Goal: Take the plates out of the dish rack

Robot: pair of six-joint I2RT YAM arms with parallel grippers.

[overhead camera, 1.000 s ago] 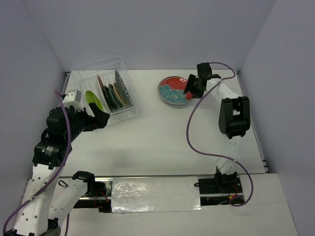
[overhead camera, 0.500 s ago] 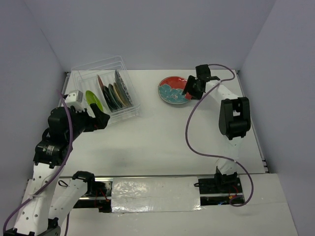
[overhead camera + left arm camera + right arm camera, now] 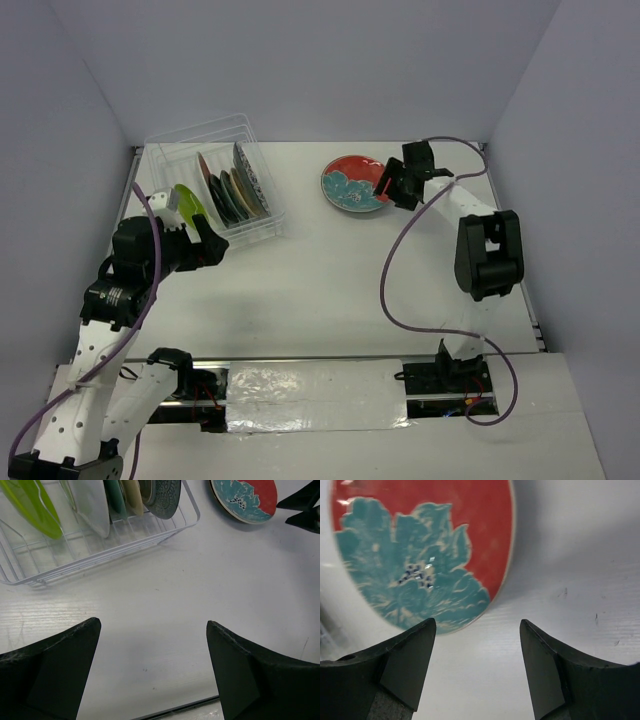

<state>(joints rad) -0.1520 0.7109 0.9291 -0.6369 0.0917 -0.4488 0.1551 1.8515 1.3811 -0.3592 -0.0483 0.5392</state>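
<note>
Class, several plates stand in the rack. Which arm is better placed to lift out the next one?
Left. The left gripper, open, hangs just before the dish rack, near the lime green plate; the right gripper is far off, beside the red plate.

The overhead camera looks down over the whole table [image 3: 320, 270] from its near edge. Both wrist views share the red plate [image 3: 240, 500]: the left from afar, the right close above.
</note>
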